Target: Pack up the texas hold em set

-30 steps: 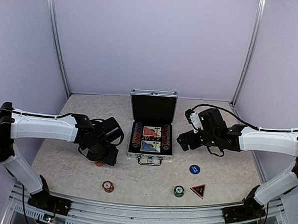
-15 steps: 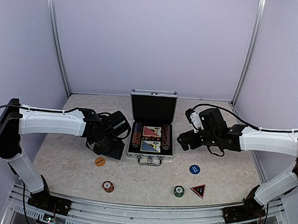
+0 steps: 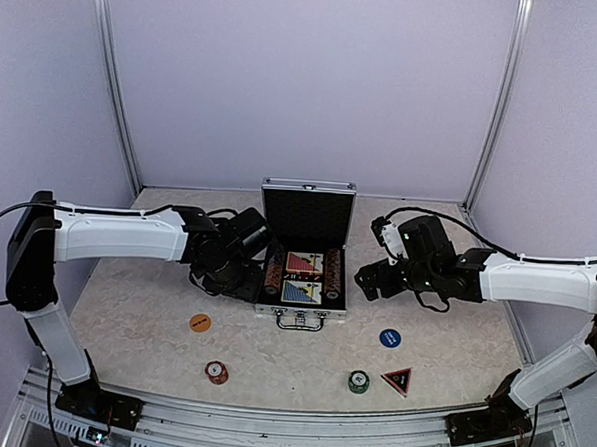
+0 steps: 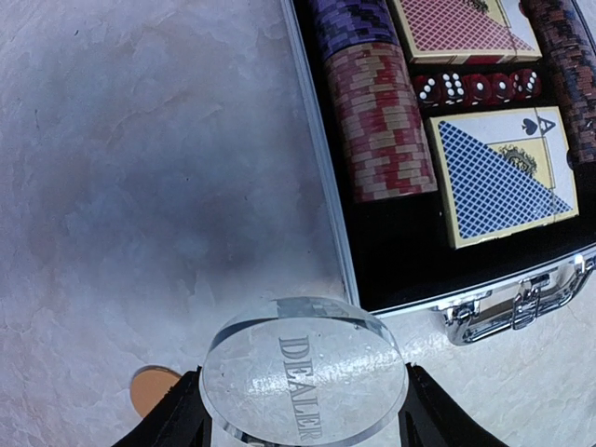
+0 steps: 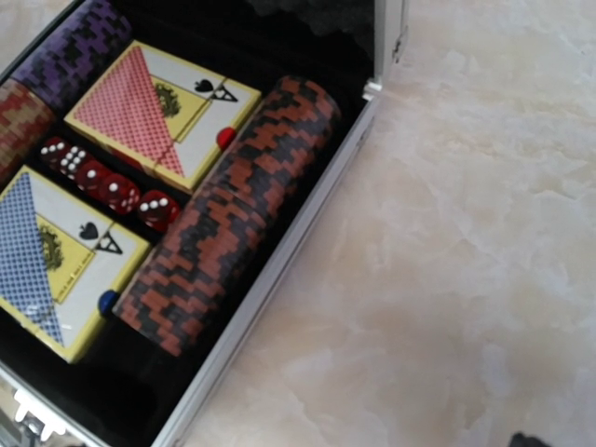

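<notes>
1. Case (image 3: 303,284): open mid-table, lid upright, partly filled.
2. Right claw (image 3: 366,281): jaws apart, empty, beside the case's right wall.
3. Left claw (image 4: 304,424): clamped on dealer disc (image 4: 303,372).
4. Dealer disc: just left of case; lift over rim, lower flat, then release.

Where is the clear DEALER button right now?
In the left wrist view, the dealer button is held by the left gripper, just left of the open case at its front corner, near an orange disc.
</notes>
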